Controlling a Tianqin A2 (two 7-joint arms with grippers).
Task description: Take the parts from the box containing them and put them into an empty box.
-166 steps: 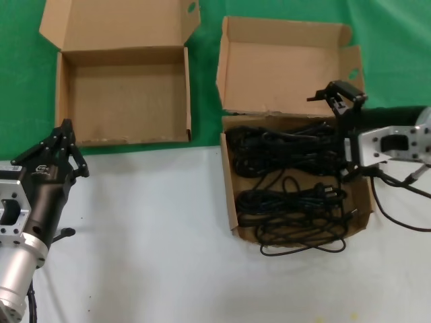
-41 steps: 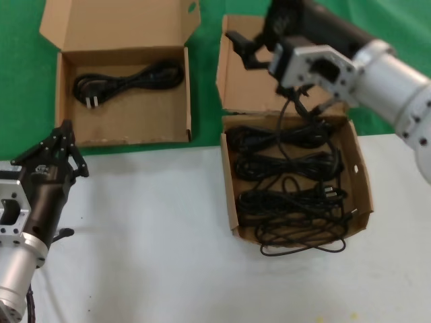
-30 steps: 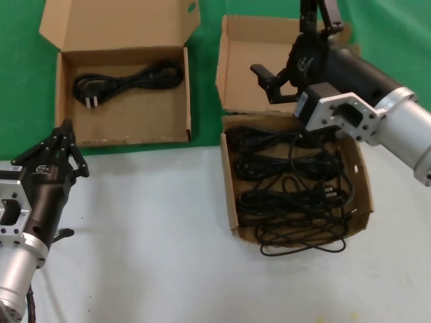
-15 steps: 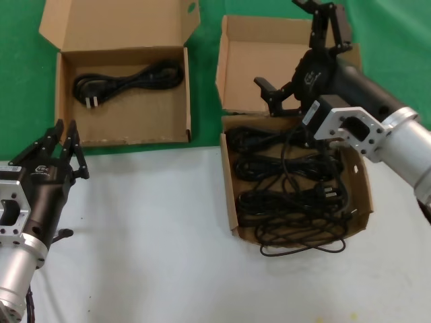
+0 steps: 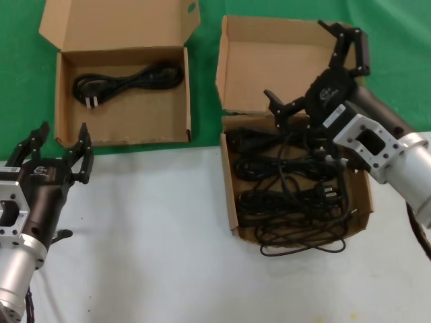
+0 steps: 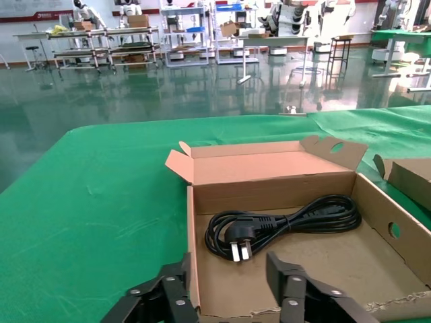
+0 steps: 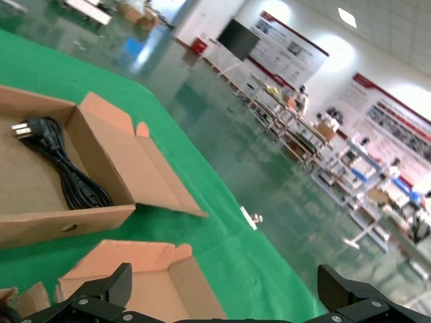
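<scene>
The source box (image 5: pixel 296 178), the one with the winged lid, sits on the bench (image 5: pixel 155 256) with its tangle of black power cords (image 5: pixel 289 182) lying in loose bundles inside; one loop spills over its near edge onto the bench. Each bundle runs mostly across the box, side wall to side wall, stacked one behind another from the lid hinge toward the near edge. A plug (image 5: pixel 330 194) shows among the middle bundles, near the side wall farthest from the other box.

The right end effector (image 5: pixel 316 67) hangs over the hinge end of this box, high above the open lid, its fingers spread wide and holding nothing. The cords lie below it and toward the near edge, so I judge that the next pick calls for a move toward the near edge and down, with the fingers set across a bundle's long axis. This arm is clearly the nearer one.

Beside the source box, on the green cloth (image 5: pixel 20 81), the flat-lidded box (image 5: pixel 121 94) already holds one cord (image 5: pixel 128 79), coiled long and lying across its floor, plug end pointing away from the source box.

The left end effector (image 5: pixel 59 151) waits open and empty just in front of that box's near wall, well apart from the source box.
</scene>
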